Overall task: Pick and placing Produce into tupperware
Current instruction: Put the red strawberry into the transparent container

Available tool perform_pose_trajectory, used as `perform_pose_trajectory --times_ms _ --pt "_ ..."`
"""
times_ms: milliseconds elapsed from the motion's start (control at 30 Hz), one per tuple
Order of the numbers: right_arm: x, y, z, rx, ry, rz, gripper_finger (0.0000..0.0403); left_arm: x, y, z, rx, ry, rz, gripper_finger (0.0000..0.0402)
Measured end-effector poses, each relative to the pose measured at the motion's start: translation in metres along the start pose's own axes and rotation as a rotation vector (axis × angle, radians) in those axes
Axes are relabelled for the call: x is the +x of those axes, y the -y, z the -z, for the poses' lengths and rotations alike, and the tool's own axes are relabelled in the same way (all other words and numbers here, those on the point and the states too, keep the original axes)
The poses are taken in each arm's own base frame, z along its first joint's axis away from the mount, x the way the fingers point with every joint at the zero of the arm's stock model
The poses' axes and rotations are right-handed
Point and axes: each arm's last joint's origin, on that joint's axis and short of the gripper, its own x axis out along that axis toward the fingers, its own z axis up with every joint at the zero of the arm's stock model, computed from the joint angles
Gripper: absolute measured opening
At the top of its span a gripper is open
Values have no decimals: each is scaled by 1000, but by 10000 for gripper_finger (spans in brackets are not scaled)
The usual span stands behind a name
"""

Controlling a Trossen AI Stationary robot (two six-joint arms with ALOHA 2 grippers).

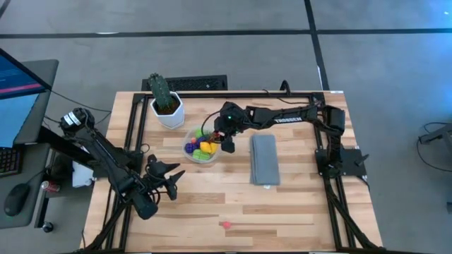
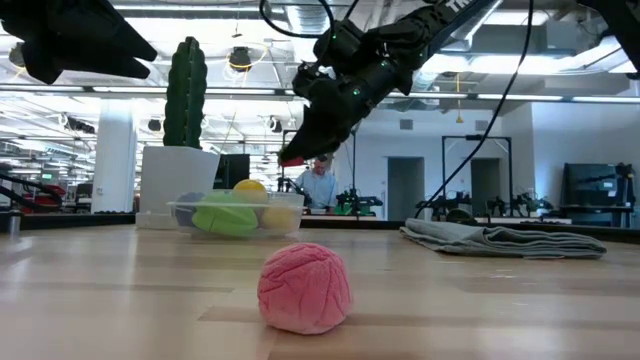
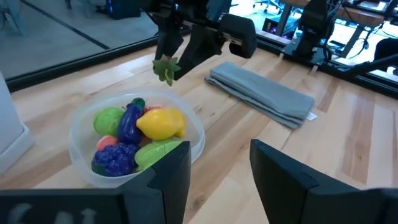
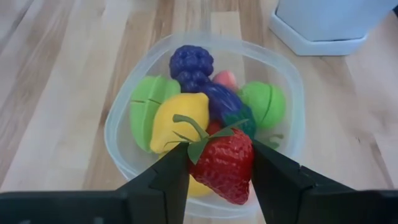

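The clear round tupperware [image 1: 189,134] sits mid-table beside the white pot, holding yellow, green, purple and pink toy produce [image 4: 180,115]. My right gripper [image 1: 227,141] hovers just above the tupperware's rim [image 4: 118,127], shut on a red toy strawberry [image 4: 227,163]. One pink toy piece [image 2: 305,288] rests on the table near its near edge [image 1: 226,225]. My left gripper [image 1: 166,180] waits open over the table's left near part, its fingers [image 3: 168,177] pointing at the tupperware [image 3: 198,140]. My right gripper pinches the strawberry between its two fingers, one on each side of the red body [image 4: 214,165]. The fingers come from above, slanting down from the table's right side. The strawberry is lifted clear above the tupperware, its green leaves [image 3: 166,67] showing beside the fingertips.
A green cactus in a white pot [image 1: 166,106] stands just beyond the tupperware on its far left. A folded grey cloth [image 1: 265,159] lies to the tupperware's right. Bare wood lies between the tupperware and the near edge.
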Motion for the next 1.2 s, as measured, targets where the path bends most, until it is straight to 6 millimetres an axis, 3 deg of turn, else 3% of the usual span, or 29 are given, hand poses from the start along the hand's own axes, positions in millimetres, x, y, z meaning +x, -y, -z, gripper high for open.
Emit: perform_pose_trajectory --times_ms 1200 --pt "1 0 -5 29 55 15 180 0 2 -2 -32 45 1 155"
